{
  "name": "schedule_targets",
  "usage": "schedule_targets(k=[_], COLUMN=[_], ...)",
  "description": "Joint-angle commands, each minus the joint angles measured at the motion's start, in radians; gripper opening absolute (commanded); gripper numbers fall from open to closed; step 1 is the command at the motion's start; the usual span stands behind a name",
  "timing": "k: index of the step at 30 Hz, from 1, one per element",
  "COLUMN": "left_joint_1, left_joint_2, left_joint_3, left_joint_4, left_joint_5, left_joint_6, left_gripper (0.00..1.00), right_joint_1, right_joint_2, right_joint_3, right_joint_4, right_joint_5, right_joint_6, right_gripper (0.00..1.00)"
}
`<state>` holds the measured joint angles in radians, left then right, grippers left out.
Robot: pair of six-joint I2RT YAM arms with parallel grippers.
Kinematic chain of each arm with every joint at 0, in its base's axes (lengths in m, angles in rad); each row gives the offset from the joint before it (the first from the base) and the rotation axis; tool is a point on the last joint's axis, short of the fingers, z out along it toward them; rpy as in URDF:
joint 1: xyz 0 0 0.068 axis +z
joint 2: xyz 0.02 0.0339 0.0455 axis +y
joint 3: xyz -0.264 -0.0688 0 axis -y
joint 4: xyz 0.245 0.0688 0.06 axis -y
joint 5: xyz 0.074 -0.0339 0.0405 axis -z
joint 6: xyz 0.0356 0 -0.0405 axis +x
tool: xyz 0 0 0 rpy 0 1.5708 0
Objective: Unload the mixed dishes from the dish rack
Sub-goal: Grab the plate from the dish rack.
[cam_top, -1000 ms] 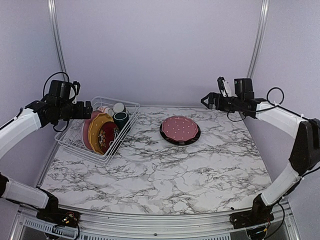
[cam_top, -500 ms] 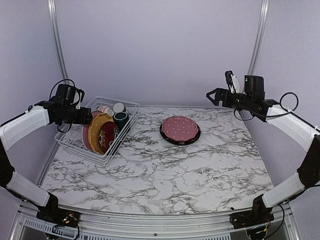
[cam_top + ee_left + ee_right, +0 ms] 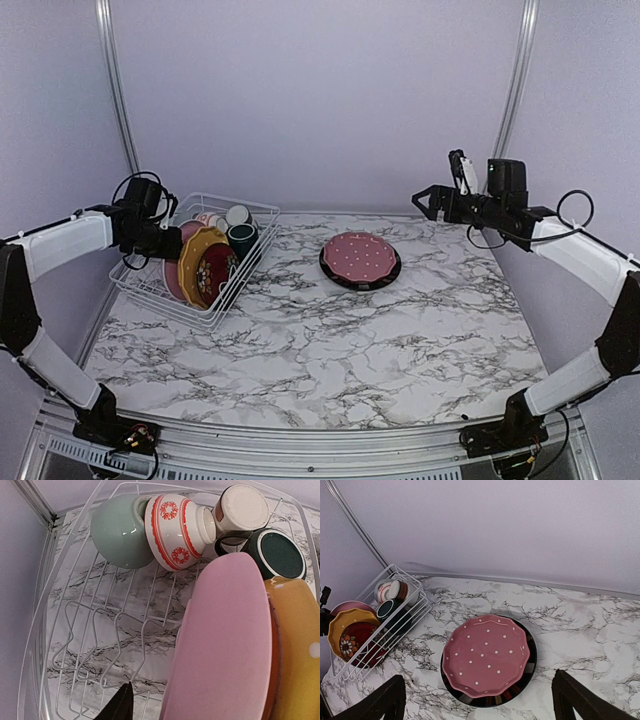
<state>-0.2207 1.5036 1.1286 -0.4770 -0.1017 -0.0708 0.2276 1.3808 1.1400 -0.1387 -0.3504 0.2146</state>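
Pink plate (image 3: 225,640) on edge in rack (image 3: 95,625) — stiff, likely slick, breakable; pinch top rim. Left hand (image 3: 165,236) beside it, grip cannot tell; right hand (image 3: 425,198) spread

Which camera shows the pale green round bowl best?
The left wrist view: the pale green round bowl sits big and close in the white wire dish rack. The top and right wrist views show that rack far off, the bowl too small to pick out.

dish rack (image 3: 160,298): white coated wire | pale green bowl (image 3: 120,532): glossy glaze | table (image 3: 330,350): smooth marble-look
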Motion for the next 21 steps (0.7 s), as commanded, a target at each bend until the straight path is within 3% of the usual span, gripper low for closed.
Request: schedule_targets(k=[1, 12, 21], left_joint_1=[0.001, 0.000, -0.002], left_joint_2=[0.038, 0.002, -0.053], left_joint_3=[0.019, 0.031, 0.063], left_joint_4=[-0.008, -0.012, -0.051], left_joint_5=[0.035, 0.003, -0.012], left_joint_6=[0.016, 0.019, 0.016], left_gripper=[0.42, 0.13, 0.08], right_joint_1=[-0.002, -0.002, -0.001], right_joint_2=[-0.036, -0.036, -0.039], right_joint_3=[0.004, -0.016, -0.042], right_joint_4=[0.039, 0.082, 0.129], right_joint_5=[-0.018, -0.086, -0.133], right_joint_6=[-0.009, 0.004, 0.019], right_gripper=[0.98, 0.98, 0.98])
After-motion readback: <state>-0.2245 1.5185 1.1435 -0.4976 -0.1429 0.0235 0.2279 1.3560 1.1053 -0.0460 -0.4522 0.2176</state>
